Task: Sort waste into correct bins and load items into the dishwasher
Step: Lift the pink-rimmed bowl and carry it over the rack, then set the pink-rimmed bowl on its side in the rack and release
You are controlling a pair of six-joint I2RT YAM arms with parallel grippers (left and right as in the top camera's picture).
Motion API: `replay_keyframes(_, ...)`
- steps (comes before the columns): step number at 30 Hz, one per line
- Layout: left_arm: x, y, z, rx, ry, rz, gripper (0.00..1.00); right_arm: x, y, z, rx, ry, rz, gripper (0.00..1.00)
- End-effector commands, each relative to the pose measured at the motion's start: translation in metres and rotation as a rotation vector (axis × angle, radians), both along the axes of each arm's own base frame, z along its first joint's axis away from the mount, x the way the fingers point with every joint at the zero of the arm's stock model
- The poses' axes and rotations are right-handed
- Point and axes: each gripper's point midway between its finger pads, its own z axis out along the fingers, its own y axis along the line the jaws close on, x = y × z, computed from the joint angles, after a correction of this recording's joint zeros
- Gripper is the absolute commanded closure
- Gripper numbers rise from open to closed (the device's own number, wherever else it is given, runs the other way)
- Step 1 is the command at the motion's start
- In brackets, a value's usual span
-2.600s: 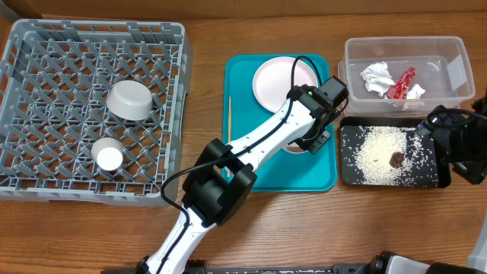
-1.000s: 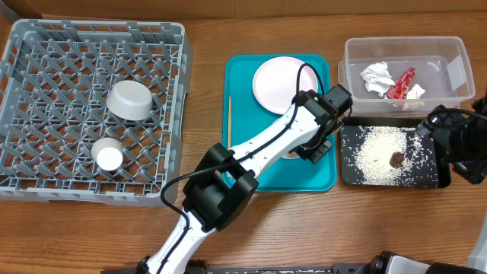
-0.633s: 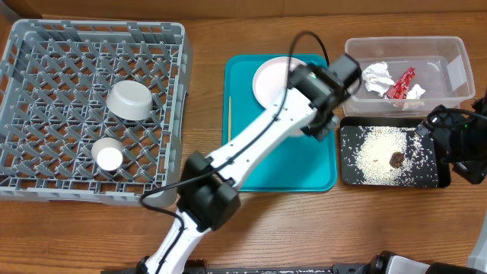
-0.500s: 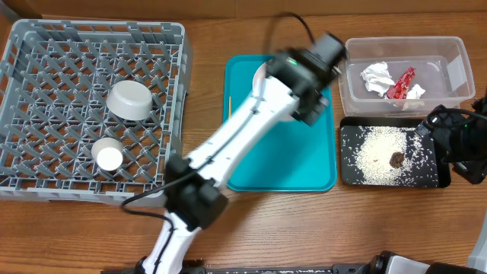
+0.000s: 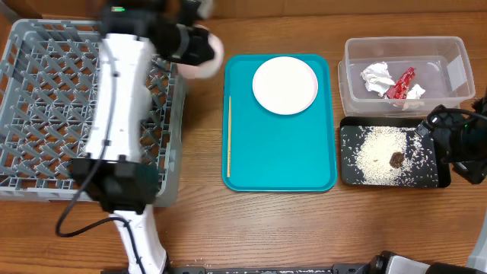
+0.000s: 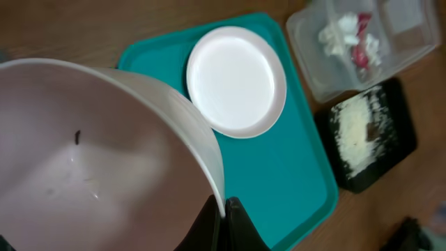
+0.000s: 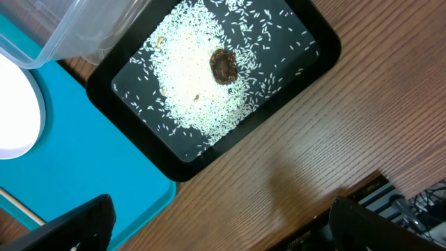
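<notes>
Left gripper (image 6: pixel 224 222): clamped on the pale pink bowl (image 6: pixel 90 160) at its rim.
Dish rack (image 5: pixel 46 99): just left of the bowl.
Nearer arm: left.

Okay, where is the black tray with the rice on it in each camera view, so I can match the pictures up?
Overhead: the black tray is at lower right, just below the clear tub.
Left wrist: it is at the right edge, mid-height, lying on a slant.
Right wrist: it fills the upper centre, running diagonally.
Shared landmark: the teal tray borders the black tray's side in all three views.
</notes>
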Motion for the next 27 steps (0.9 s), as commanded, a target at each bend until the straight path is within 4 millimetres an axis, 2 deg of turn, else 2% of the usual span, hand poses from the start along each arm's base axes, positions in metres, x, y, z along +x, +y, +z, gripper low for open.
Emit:
replay_keyframes(1, 0.003, 0.020, 0.032, -0.222, -0.068, -0.058, 0.96, 0.001, -0.001, 0.003, -0.016, -0.009, 0.000, 0.00)
replay_keyframes(3, 0.010, 0.044, 0.032, -0.280, -0.065, -0.016, 0.96, 0.001, -0.001, 0.003, -0.016, -0.009, 0.000, 0.00)
replay_keyframes(6, 0.017, 0.069, 0.031, -0.357, -0.060, 0.022, 0.96, 0.001, -0.002, 0.003, -0.016, -0.010, 0.000, 0.00)
replay_keyframes(11, 0.030, 0.106, 0.014, -0.494, -0.024, 0.082, 0.96, 0.001, -0.002, 0.003, -0.016, -0.010, 0.000, 0.00)
replay_keyframes(16, 0.044, 0.120, -0.002, -0.636, -0.006, 0.085, 0.96, 0.001, -0.002, 0.003, -0.016, -0.010, 0.000, 0.00)
replay_keyframes(21, 0.056, 0.124, -0.009, -0.738, -0.033, 0.054, 0.96, 0.000, -0.001, 0.003, -0.016, -0.008, 0.000, 0.00)
replay_keyframes(27, 0.067, 0.135, -0.040, -0.750, -0.005, 0.078, 0.96, 0.000, -0.001, 0.003, -0.015, -0.005, 0.001, 0.00)
